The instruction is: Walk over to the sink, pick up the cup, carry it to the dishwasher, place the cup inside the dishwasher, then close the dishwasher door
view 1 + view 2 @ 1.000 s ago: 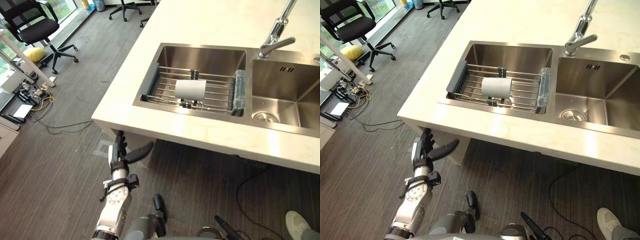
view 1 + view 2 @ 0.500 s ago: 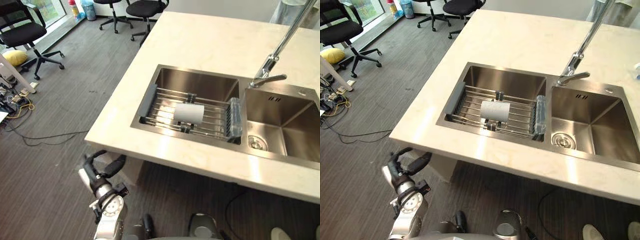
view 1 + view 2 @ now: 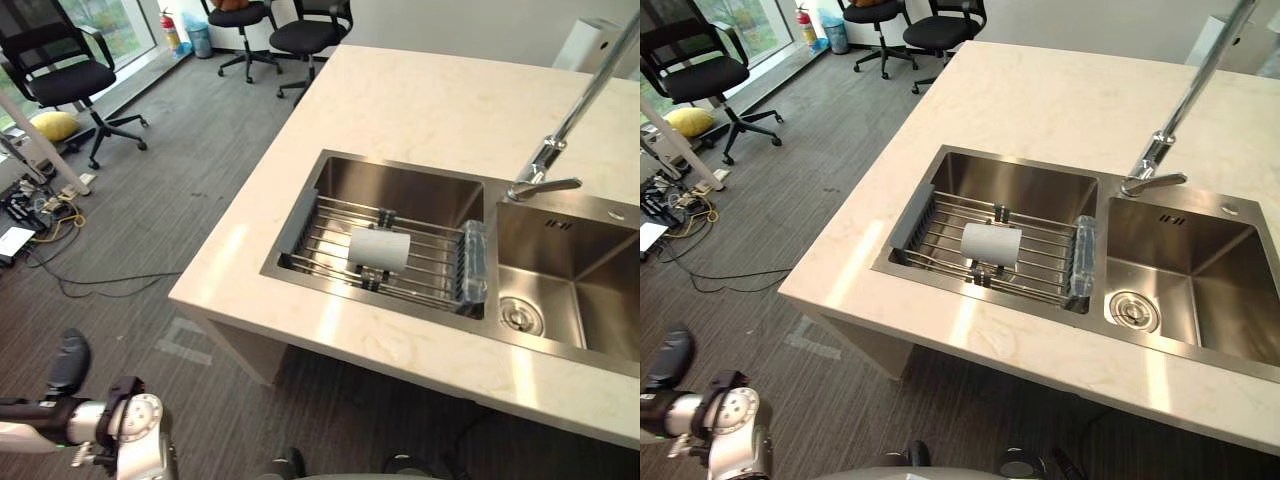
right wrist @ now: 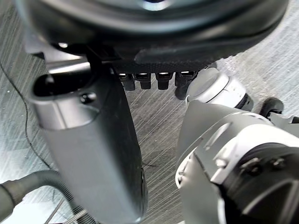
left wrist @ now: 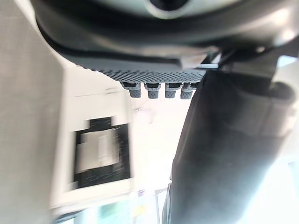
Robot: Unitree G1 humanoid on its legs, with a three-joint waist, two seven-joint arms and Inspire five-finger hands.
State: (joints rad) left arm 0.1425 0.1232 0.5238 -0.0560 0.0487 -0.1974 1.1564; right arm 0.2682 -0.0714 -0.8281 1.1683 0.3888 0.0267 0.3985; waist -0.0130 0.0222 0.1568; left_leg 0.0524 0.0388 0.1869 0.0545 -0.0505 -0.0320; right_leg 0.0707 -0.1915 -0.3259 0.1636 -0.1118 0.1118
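A white cup [image 3: 380, 248] lies on its side on a wire rack [image 3: 325, 228] across the left basin of a steel double sink [image 3: 400, 182]. The sink is set in a pale stone counter [image 3: 420, 100]. My left hand [image 3: 68, 362] is just above counter height, well left of the counter's corner and far from the cup. In the left wrist view its thumb [image 5: 229, 149] and fingers [image 5: 154, 91] hold nothing. In the right wrist view my right hand [image 4: 93, 140] hangs over grey floor, fingers [image 4: 154, 80] straight and holding nothing.
A tall faucet [image 3: 560, 150] stands behind the divider, beside the right basin with a drain [image 3: 518, 315]. Black office chairs [image 3: 60, 70] stand on the grey floor to the left and at the back [image 3: 310, 30]. Cables [image 3: 40, 215] lie by the window.
The camera has shifted, so the sink sits a little differently in the picture. My left hand has risen and moved from under the counter's corner to the lower left of the picture. The cup has not moved.
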